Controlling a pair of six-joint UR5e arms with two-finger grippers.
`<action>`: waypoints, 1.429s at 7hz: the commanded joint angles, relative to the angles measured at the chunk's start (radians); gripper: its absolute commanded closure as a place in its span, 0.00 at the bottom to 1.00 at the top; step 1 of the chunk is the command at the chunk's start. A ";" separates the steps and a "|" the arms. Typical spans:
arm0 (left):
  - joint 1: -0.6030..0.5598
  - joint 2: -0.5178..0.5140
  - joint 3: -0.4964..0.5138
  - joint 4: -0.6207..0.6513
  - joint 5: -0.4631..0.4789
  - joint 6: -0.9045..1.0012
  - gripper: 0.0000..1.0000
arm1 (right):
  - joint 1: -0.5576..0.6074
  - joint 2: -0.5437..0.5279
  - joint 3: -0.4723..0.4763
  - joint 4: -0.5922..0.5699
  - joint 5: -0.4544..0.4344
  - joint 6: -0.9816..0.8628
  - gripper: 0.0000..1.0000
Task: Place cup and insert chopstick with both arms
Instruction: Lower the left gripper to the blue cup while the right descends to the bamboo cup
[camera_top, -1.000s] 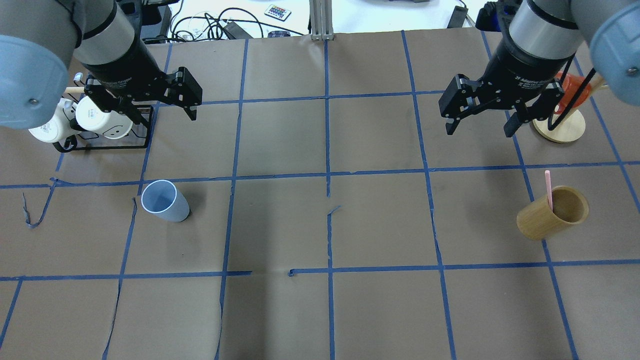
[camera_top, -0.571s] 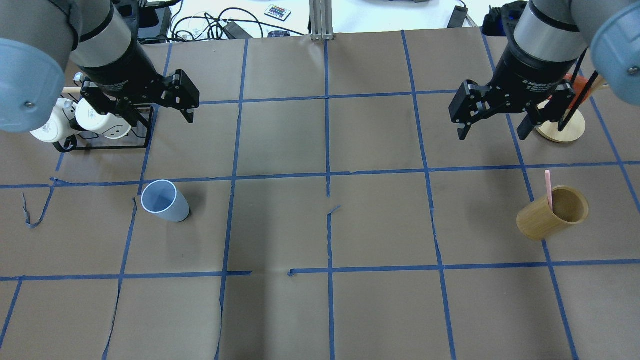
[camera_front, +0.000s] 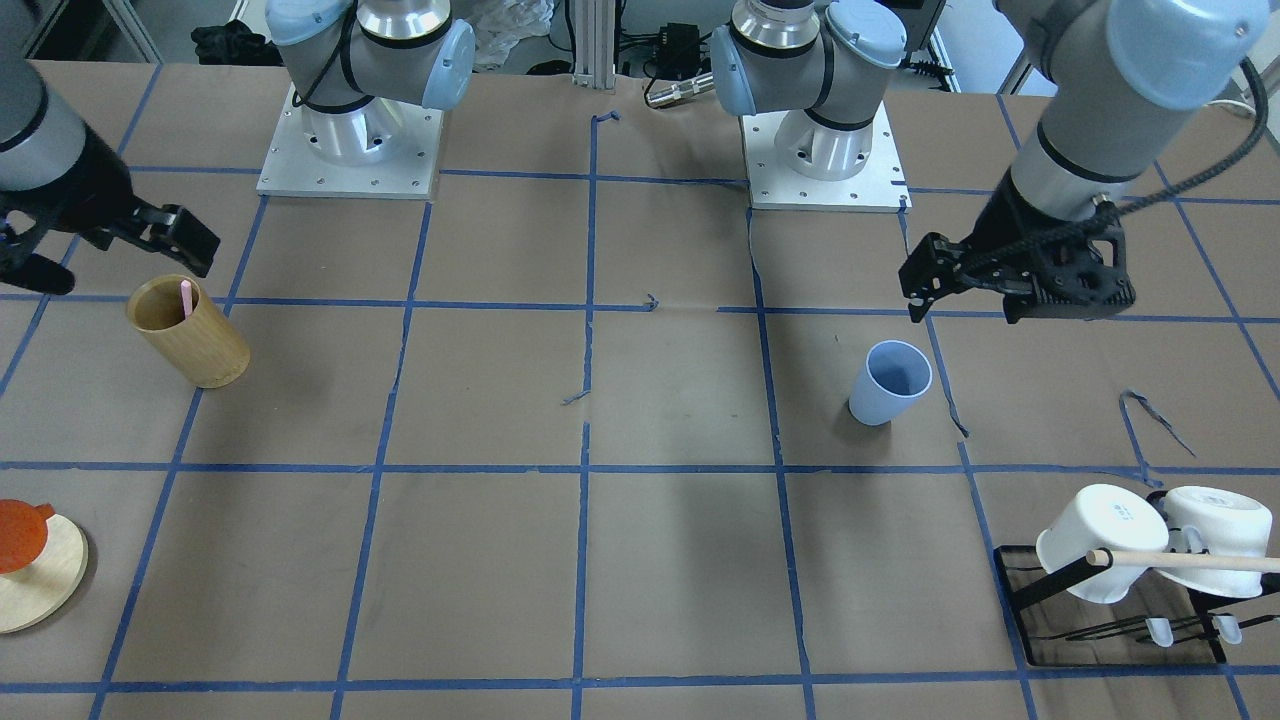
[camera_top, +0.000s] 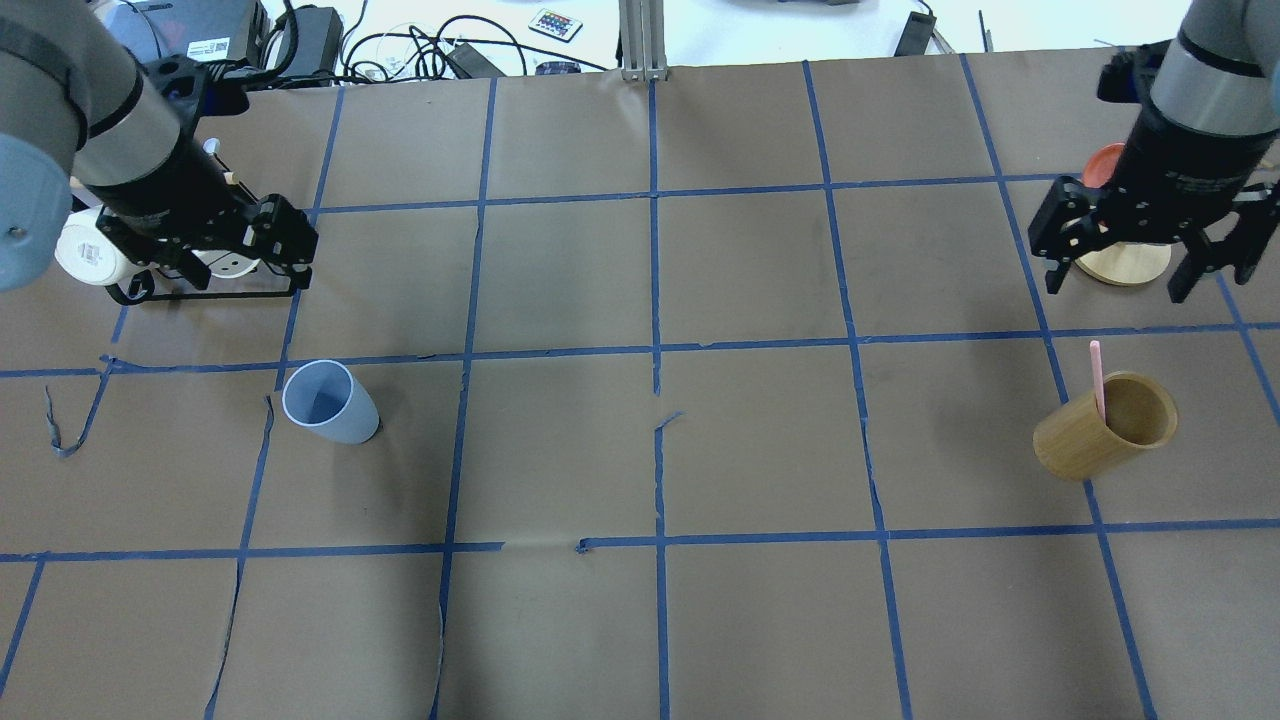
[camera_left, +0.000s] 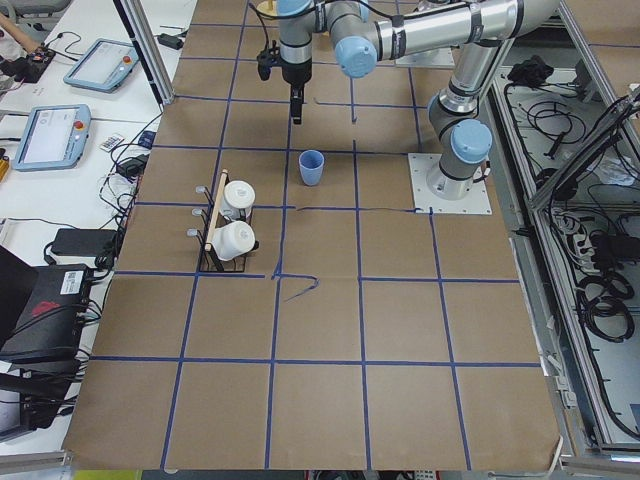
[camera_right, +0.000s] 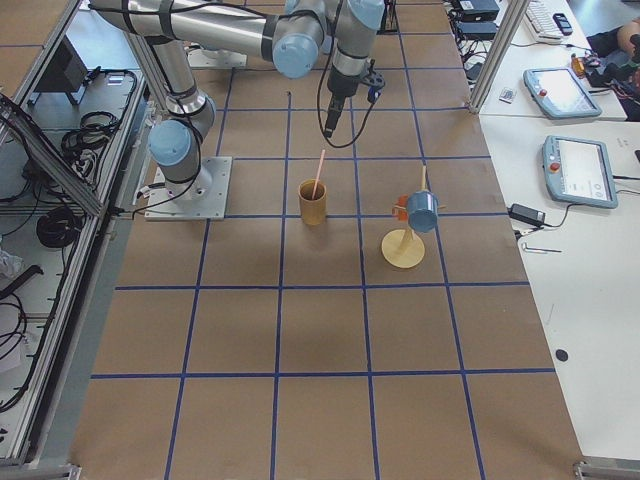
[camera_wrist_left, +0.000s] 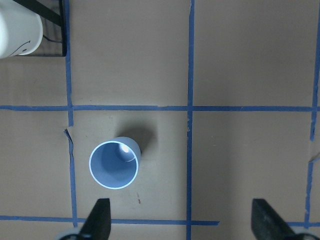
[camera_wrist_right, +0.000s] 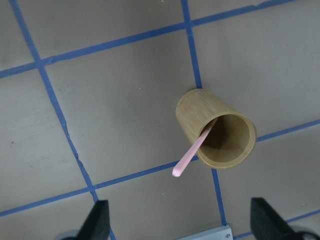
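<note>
While nothing is gripped on either side, both task items sit well apart on the surface (camera_top: 560, 300), which is brown paper with a blue tape grid.

Cup (camera_top: 330, 402): on the robot's left half, alone inside one tape square. It stands upright with its long axis vertical, wide mouth up, and tapers toward the base. The inside looks empty from the wrist camera.

Left end effector (camera_wrist_left: 181, 222): fingers spread wide, pointing down, nothing between them. It hovers over the surface near the cup. In its own camera the cup lies just ahead of the fingertips, closer to one finger than the other, with no contact.

Chopstick (camera_top: 1097, 378): on the robot's right half, its lower end down inside the tan wooden cup (camera_top: 1075, 445) and its upper end well clear of the rim. The long axis is steep but tilted off vertical — the shaft rests on the rim on the side toward the middle of the surface, and the free end leans that way.

Right end effector (camera_top: 1115, 285): fingers apart, empty, raised. It hangs near the wooden cup.

Black mug rack (camera_front: 1060, 630) with white mugs (camera_front: 1100, 540) stands at the far left corner.
</note>
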 joint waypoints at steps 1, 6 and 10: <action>0.095 -0.011 -0.152 0.179 0.001 0.061 0.00 | -0.080 0.064 0.017 -0.012 0.072 0.089 0.00; 0.102 -0.084 -0.242 0.268 0.001 0.059 0.02 | -0.113 0.151 0.012 -0.028 0.212 0.304 0.00; 0.102 -0.135 -0.269 0.292 0.005 0.065 0.77 | -0.149 0.171 0.015 -0.006 0.305 0.415 0.02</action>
